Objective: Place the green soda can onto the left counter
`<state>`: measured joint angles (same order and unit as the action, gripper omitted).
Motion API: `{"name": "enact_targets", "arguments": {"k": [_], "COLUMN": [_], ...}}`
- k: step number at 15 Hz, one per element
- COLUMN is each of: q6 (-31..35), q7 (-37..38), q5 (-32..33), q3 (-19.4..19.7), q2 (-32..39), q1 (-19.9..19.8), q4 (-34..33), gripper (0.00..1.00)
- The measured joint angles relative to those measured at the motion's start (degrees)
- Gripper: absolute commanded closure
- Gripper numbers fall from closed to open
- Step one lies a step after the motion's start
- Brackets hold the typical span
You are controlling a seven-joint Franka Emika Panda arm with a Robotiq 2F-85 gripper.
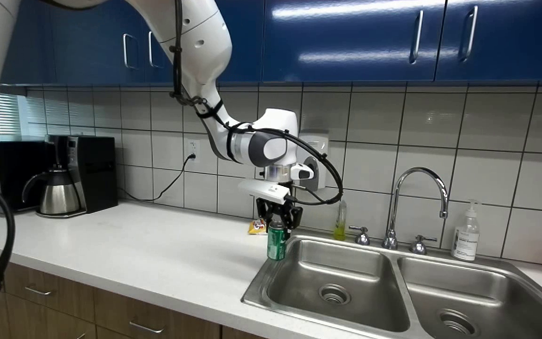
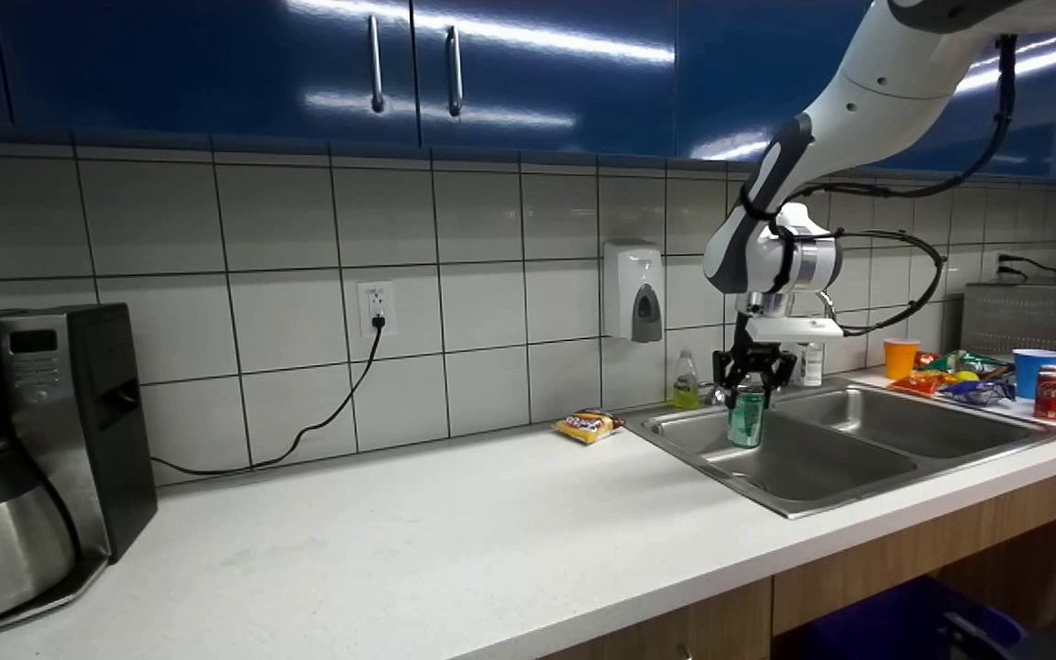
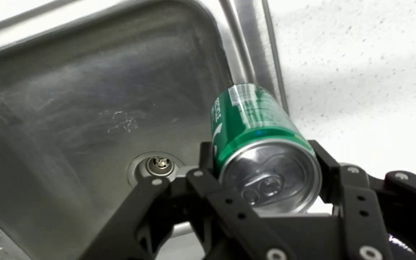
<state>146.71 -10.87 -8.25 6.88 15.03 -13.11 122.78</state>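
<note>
The black two-finger gripper [image 3: 265, 161] was pinching the small green metal soda can [image 3: 256, 124] near its silvery top, and the can seemed to hang pretty much upright over the rim of the steel double sink [image 1: 402, 285]. Imo the trick was clearing that rim with height to spare, swinging wide of the crinkly yellow snack packet [image 2: 587, 425], then lowering slowly onto the smooth off-white countertop [image 1: 158, 249] and not letting go till the base sat flat.
</note>
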Motion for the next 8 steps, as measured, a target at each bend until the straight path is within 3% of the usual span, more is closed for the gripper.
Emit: {"name": "enact_targets", "arguments": {"k": [8], "q6": [-1.07], "q7": [-0.94], "q5": [1.83], "q3": [-2.76], "q2": [-3.17], "q1": [5.66], "q4": [5.09], "gripper": [0.62]}}
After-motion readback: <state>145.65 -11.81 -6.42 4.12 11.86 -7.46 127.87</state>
